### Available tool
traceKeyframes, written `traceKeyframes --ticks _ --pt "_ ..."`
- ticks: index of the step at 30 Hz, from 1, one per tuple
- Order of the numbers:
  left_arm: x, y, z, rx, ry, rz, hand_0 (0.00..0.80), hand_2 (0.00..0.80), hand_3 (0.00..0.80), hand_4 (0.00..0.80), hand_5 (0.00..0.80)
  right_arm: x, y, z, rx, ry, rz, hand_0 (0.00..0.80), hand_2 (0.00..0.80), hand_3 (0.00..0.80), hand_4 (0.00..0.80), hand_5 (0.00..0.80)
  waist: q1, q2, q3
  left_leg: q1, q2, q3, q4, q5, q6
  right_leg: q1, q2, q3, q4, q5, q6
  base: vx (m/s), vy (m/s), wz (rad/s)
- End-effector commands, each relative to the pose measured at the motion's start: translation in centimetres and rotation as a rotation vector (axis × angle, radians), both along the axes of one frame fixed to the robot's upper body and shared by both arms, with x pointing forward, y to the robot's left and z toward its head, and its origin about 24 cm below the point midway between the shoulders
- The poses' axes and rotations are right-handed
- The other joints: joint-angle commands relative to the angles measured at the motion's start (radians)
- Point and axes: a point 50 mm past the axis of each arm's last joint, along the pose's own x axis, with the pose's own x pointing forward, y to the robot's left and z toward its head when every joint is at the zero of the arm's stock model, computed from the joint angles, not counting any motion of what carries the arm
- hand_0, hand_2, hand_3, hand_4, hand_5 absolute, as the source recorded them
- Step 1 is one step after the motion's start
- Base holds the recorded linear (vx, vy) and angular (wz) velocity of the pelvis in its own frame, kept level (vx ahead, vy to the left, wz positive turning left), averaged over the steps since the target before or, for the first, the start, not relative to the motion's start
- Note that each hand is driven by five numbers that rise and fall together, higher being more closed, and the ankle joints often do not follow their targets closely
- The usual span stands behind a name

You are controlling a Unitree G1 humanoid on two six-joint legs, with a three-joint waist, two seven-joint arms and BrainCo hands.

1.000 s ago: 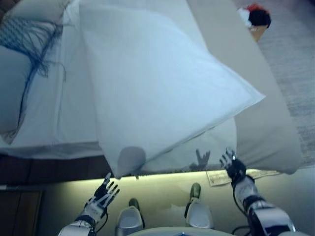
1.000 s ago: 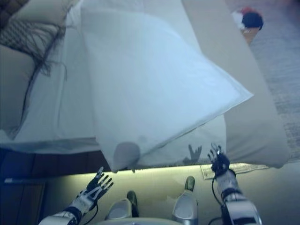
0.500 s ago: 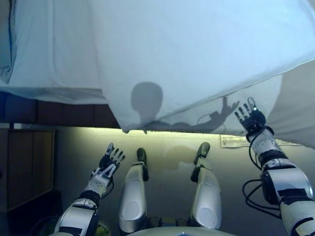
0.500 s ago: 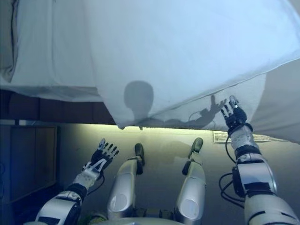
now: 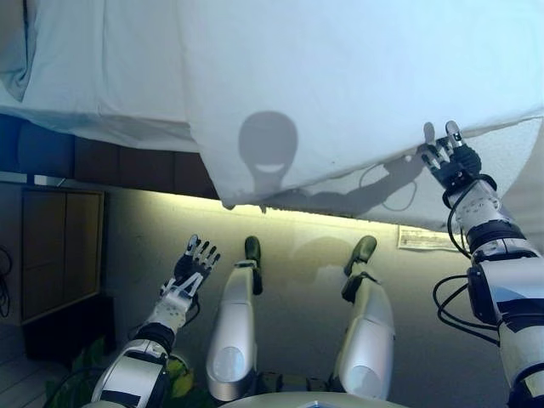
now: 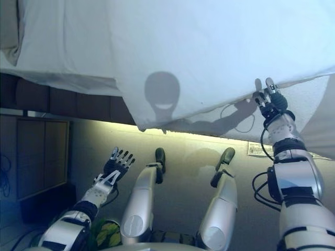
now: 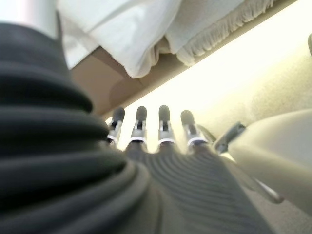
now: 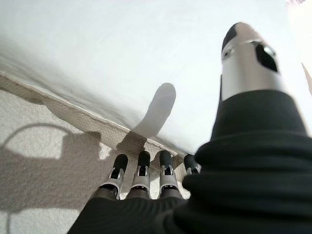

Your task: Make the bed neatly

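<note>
A white duvet [image 5: 340, 85] lies askew on the bed, one corner [image 5: 228, 200] hanging over the near edge. Under it a textured white cover [image 5: 510, 178] drapes the bed side. My right hand [image 5: 449, 157] is open, fingers straight, held at the duvet's lower edge [image 8: 97, 122] at the right; I cannot tell whether the fingertips touch it. My left hand [image 5: 191, 265] is open and empty, low over the floor, below and left of the hanging corner. The left wrist view shows its straight fingers [image 7: 163, 129] with the duvet corner [image 7: 141, 53] above them.
The white sheet [image 5: 93, 76] covers the bed's left part above a dark bed base [image 5: 127, 166] with a lit strip under it. A wooden cabinet [image 5: 51, 246] stands at the left. A paper sheet [image 5: 425, 238] lies on the floor at the right.
The camera has tilted down and the scene shifted. My right hand has moved to the duvet's lower edge. My left hand stays low and open.
</note>
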Motion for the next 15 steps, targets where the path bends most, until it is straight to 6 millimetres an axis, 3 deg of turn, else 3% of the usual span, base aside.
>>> traceKeyframes --ticks 1,9,15 --pt "-1.5 0.9 -0.7 -0.002 -0.011 0.044 0.0 0.0 0.0 0.0 0.0 0.5 -1.1 5.1 -0.121 -0.078 0.006 0.0 0.0 0.0 0.0 0.0 0.015 0.047 0.006 -0.048 -0.035 -0.005 -0.054 0.036 0.042 -0.038 -0.018 0.044 0.153 -0.128 0.052 0.024 0.055 0.02" --pt "-2.7 0.5 -1.3 -0.014 -0.008 0.033 0.0 0.0 0.0 0.0 0.0 0.8 -0.9 8.0 -0.148 -0.132 0.055 0.0 0.0 0.0 0.0 0.0 0.036 0.061 0.006 -0.075 -0.041 -0.016 -0.081 0.059 0.046 -0.075 -0.01 0.042 0.165 -0.13 0.046 0.002 0.005 0.0" --pt "-3.7 0.6 -1.9 -0.023 0.006 0.029 0.0 0.0 0.0 0.0 0.0 1.4 0.5 9.8 -0.166 -0.243 0.131 0.0 0.0 0.0 0.0 0.0 0.046 0.062 0.006 -0.057 -0.041 -0.021 -0.105 0.074 0.043 -0.059 -0.002 0.036 0.157 -0.131 0.044 0.006 0.004 0.0"
